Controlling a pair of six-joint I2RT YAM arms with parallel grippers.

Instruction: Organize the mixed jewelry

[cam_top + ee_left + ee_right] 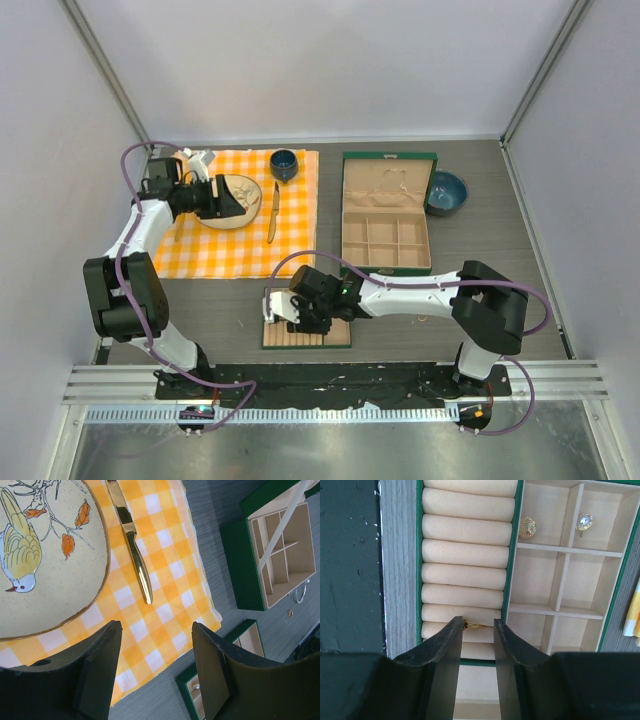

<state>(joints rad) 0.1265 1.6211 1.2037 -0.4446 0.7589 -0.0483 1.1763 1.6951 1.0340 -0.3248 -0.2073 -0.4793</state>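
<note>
Right gripper [477,622], low centre, jaws narrowly parted at a gold ring [474,625] lodged between cream rolls [467,555]; left gripper [156,627] spread, empty.

In the right wrist view the gold ring [474,625] shows only as a thin arc in a slot between the ring rolls [465,555], its near part hidden behind the right fingers [445,655]. In the left wrist view the picture's edges cut off the plate [50,580], 1 end of the knife [132,545] and the green box [240,565]. Beside that box on the table [215,510], a silver loop [300,594] and a tiny piece [290,613] are too small to make out.
</note>
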